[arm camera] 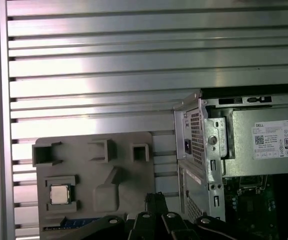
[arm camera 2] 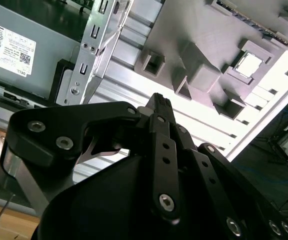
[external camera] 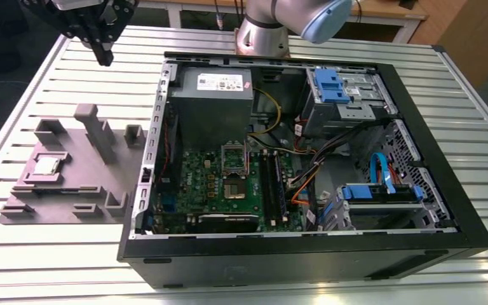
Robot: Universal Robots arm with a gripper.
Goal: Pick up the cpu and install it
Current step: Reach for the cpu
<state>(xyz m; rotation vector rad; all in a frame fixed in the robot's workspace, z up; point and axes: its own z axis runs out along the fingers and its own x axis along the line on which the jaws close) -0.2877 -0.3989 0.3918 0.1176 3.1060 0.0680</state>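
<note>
The black gripper [external camera: 104, 58] hangs high above the ribbed aluminium counter [external camera: 49, 254] with its jaws together and empty, well apart from the cpu [external camera: 45, 165], a small flat square chip with a silvery top. The cpu lies in a recess of the grey moulded fixture plate [external camera: 83, 176], just beside the black open computer case [external camera: 312, 264]. Probable hazards:

- Jaws brought down together would strike the chip's top.
- The raised grey blocks near the recess limit clearance.
- A thin chip may tilt or slip in a shallow grip.
- The case wall between the plate and the green motherboard [external camera: 193, 175] could be clipped.
- A skewed chip could harm the rectangular metal socket frame [external camera: 232, 159].

The counter is grooved and reflective. Wooden furniture [external camera: 464, 38] stands behind it.
</note>
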